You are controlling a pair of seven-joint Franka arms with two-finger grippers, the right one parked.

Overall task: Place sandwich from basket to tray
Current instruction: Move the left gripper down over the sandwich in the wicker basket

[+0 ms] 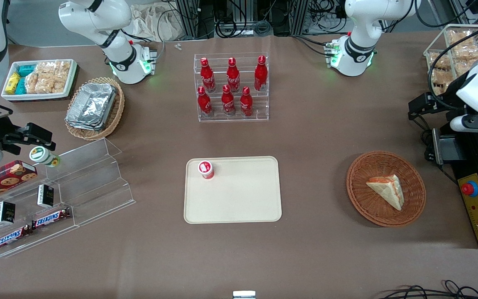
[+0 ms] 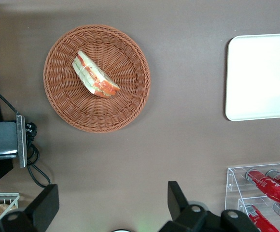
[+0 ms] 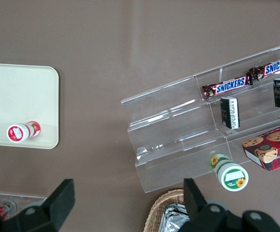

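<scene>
The sandwich (image 1: pixel 388 189) (image 2: pixel 94 75), a pale bread wedge with orange-red filling, lies in the round reddish-brown wicker basket (image 1: pixel 371 207) (image 2: pixel 116 106) toward the working arm's end of the table. The beige tray (image 1: pixel 239 199) (image 2: pixel 260 77) lies mid-table, nearer the parked arm than the basket, and carries a small red-and-white capped cup (image 1: pixel 206 169). My gripper (image 1: pixel 420 106) (image 2: pixel 112 203) hangs high above the table, farther from the front camera than the basket. Its fingers are open wide with nothing between them, and bare tablecloth shows below them.
A clear rack of red bottles (image 1: pixel 231 87) stands farther from the front camera than the tray. A black bracket (image 1: pixel 444 147) and a yellow control box with a red button (image 1: pixel 475 207) sit beside the basket. A wire rack of snack packs (image 1: pixel 454 54) is at the table's corner.
</scene>
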